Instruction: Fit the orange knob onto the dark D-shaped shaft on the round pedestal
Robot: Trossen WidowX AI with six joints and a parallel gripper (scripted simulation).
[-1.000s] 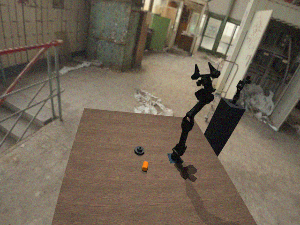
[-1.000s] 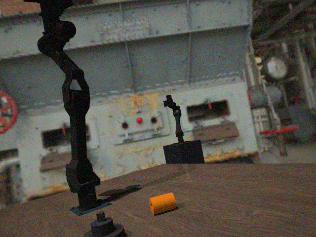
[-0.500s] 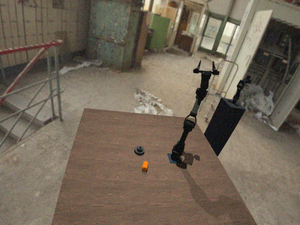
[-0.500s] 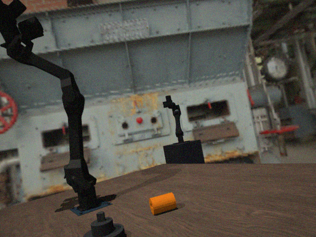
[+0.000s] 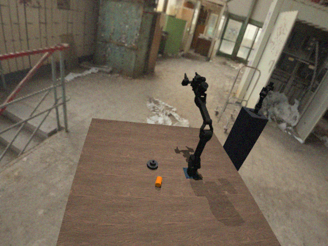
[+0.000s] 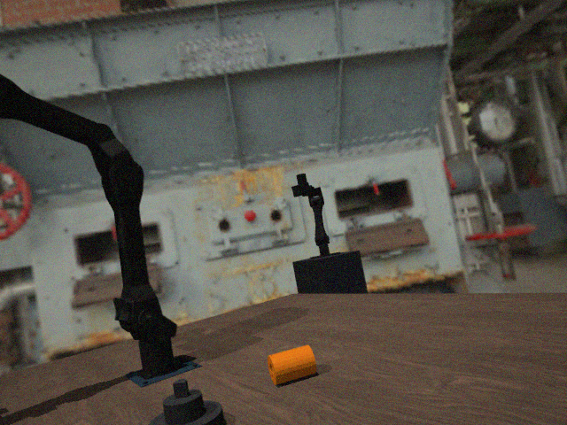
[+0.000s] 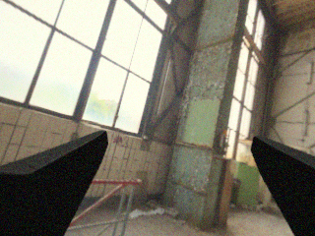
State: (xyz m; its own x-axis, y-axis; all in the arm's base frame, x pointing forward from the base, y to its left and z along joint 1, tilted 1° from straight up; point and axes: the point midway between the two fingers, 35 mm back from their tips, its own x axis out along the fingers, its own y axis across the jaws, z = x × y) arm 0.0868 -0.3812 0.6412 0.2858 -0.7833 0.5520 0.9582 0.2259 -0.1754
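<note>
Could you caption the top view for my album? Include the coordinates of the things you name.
Black arm raised, open gripper (image 5: pixel 190 77) (image 7: pixel 177 140), orange knob (image 5: pixel 158 181) (image 6: pixel 292 365) lying near the dark pedestal (image 5: pixel 150 166) (image 6: pixel 213 412).

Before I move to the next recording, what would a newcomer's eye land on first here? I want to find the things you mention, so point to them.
Most likely the bright orange knob (image 5: pixel 158 181) (image 6: pixel 292 365), lying on its side on the brown wooden table (image 5: pixel 119 211) (image 6: pixel 435 347). Next, the black arm (image 5: pixel 204 114) (image 6: pixel 130 228), rising from a blue base plate with its open gripper (image 5: pixel 191 75) (image 7: pixel 177 140) held high, away from both the knob and the dark round pedestal (image 5: pixel 152 165) (image 6: pixel 182 408).
</note>
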